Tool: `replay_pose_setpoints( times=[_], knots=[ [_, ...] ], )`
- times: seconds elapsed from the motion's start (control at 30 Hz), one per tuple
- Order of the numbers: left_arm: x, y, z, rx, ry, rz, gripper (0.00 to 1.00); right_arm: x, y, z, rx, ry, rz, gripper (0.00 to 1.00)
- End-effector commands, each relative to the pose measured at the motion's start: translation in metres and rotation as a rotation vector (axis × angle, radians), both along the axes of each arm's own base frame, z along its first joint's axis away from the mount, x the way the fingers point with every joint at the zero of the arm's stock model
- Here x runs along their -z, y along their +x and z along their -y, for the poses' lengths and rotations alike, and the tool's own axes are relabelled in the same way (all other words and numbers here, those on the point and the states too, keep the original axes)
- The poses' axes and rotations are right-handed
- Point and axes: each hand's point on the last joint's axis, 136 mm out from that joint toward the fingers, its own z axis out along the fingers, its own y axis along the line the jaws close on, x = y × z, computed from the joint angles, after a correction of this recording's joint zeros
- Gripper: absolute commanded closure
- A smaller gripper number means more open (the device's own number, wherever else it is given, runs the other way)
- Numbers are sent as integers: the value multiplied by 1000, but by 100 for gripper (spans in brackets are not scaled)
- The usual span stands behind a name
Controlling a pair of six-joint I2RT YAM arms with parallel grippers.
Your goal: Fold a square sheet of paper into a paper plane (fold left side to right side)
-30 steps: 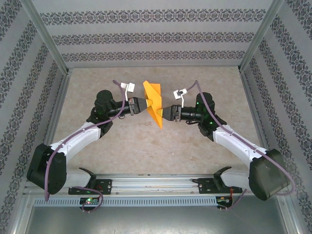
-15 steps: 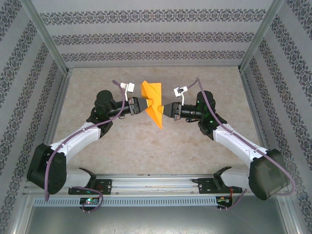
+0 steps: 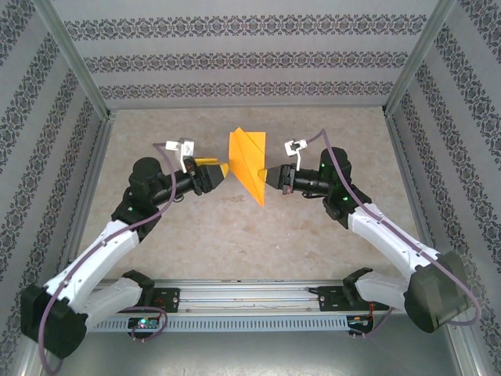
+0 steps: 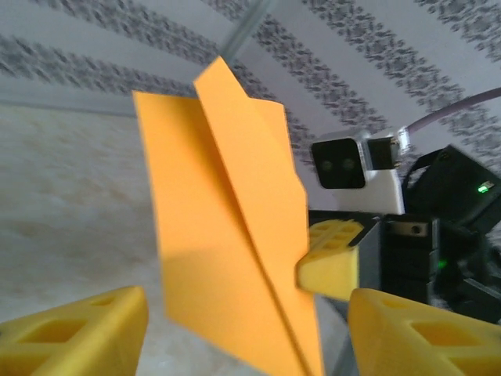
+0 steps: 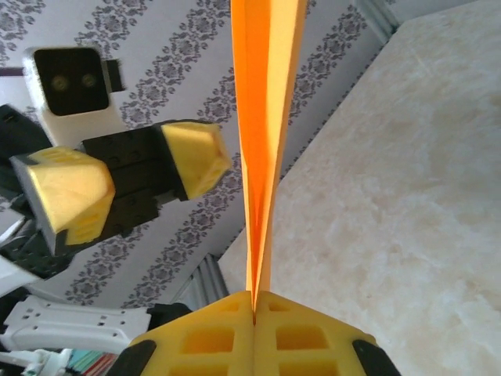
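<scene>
Paper (image 3: pixel 246 160) folded, upright, off counter (image 3: pixel 235 235). Right pincer (image 3: pixel 270 176) pinching its right edge. Left pincer (image 3: pixel 222 168) spread, just beside. Advice: re-pinch left near crease, layers aligned, right grip firm.

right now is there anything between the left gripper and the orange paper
Nothing visible. The left gripper is open and sits just left of the square sheet of paper, apart from it, with only a gap between them. The right gripper is shut on the paper's other side, not in that path.
</scene>
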Motion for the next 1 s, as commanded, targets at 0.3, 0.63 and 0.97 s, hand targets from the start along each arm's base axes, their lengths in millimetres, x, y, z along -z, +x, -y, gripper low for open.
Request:
replay_pose_setpoints(
  times=[0.3,0.63,0.97],
  knots=[
    [20,-14,-54,-253,176,62,9,51,11,25,254,-575,55,100],
    [9,-20,-86,-415,203,102,8,101,23,58,443,-1175,76,100],
    [8,-26,-104,-490,239,112,8,129,40,58,479,-1556,123,100]
  ],
)
